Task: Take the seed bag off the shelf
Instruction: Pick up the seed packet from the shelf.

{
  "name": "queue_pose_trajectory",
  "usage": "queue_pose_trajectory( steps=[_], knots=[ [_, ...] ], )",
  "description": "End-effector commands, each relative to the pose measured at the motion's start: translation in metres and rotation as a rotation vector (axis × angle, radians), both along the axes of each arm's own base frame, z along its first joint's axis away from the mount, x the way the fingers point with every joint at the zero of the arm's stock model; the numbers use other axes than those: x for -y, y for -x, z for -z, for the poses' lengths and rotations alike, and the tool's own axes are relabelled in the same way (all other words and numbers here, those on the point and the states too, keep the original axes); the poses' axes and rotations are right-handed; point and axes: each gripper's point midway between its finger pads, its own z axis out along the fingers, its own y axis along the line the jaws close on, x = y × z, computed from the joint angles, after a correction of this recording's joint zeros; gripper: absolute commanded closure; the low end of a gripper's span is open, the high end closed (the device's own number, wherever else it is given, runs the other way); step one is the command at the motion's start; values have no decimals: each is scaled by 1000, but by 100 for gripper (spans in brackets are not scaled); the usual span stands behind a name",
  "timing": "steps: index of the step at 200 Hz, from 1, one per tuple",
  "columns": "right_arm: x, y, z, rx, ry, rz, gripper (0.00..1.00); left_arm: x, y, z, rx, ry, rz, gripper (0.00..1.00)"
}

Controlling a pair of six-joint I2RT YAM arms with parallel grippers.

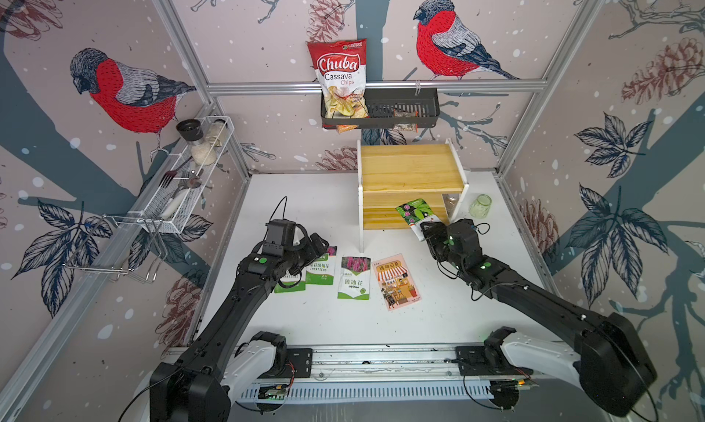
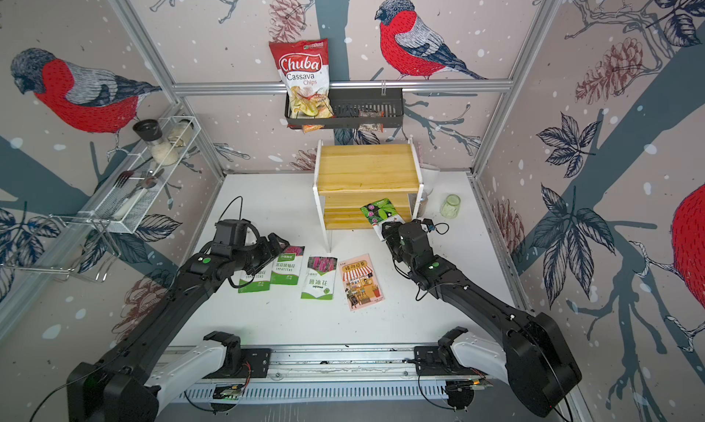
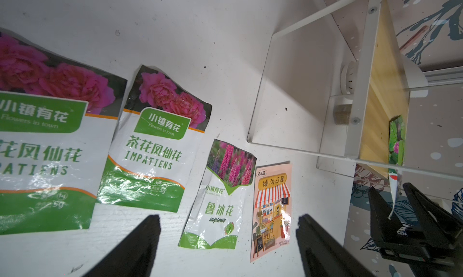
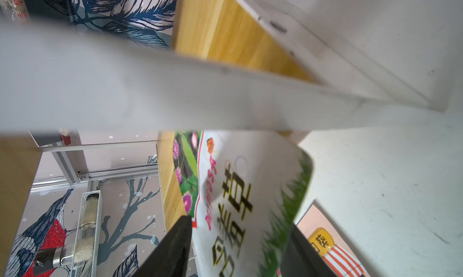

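The job is only reaching its grasp: the seed bag [image 1: 414, 210] is lying tilted on the lower board of the shelf [image 1: 410, 168], its white end poking out past the front edge. The right gripper [image 1: 429, 228] is straddling that end, and its jaws are standing apart with a sliver of gap on each side, so I judge they are not pinching yet. Clamping and drawing the bag clear are what is remaining. The left gripper [image 3: 229, 217] is hovering over the surface [image 1: 305, 195], jaws spread wide and holding nothing.

The seed bag is showing yellow-edged characters reading "含羞草". Below, two Impatiens packets [image 3: 155, 148] are reading "Flowers in town", "茶花凤仙花 IMPATIENS" and "5g". The lupine packet [image 3: 220, 200] is reading "鲁冰花" and the pink packet [image 3: 271, 205] "矮向日葵". In the black basket [image 1: 400, 107], the chips bag [image 1: 339, 76] is reading "Chuba Cassava Chips"
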Motion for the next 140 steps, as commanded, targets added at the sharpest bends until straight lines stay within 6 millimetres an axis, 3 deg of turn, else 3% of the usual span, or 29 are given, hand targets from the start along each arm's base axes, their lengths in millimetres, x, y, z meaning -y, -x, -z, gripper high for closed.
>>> queue_pose_trajectory(
  steps=[1, 56, 140],
  knots=[
    [-6, -2, -11, 47, -23, -28, 45, 2, -3, -4, 22, 9, 10, 11],
    [-9, -2, -18, 63, -36, -45, 56, 2, -3, -2, 20, 11, 7, 11],
    [-13, 1, -23, 66, -48, -69, 64, 0, -2, -4, 25, 13, -4, 11]
  ],
)
